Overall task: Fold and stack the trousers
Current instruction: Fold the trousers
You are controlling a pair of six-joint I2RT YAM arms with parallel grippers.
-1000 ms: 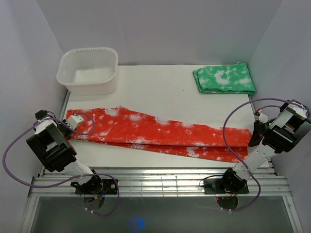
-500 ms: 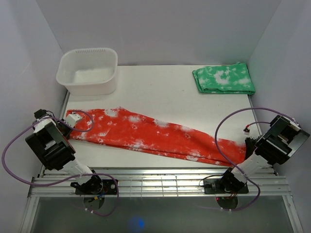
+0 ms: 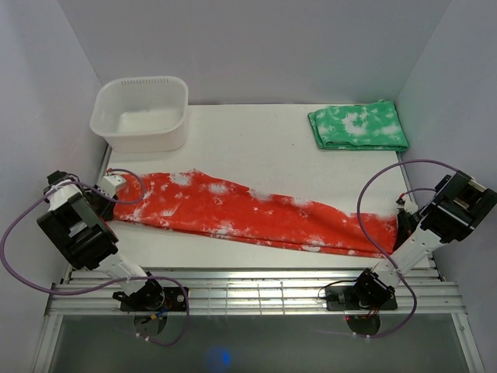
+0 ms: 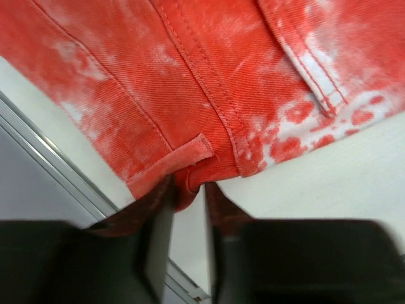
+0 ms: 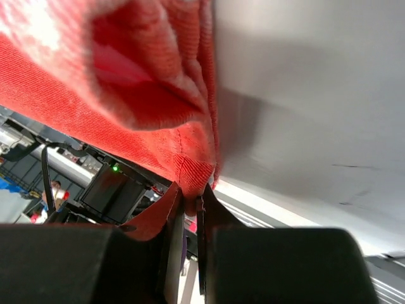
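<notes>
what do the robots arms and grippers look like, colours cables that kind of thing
Both arms match: the left arm and right arm have white links, a boxy black wrist block and a round black base. A thin purple cable loops loosely beside each one. The left gripper and right gripper each have two flat, dark fingers with slanted tips.

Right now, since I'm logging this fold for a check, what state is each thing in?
trousers: stretched long across the table, not yet folded short or stacked.
green cloth: folded, lying flat at the far right.
white basin: upright, nothing seen inside.
left claw: parted a little around the waist edge; grip unclear.
right claw: shut on the trousers' other end.
</notes>
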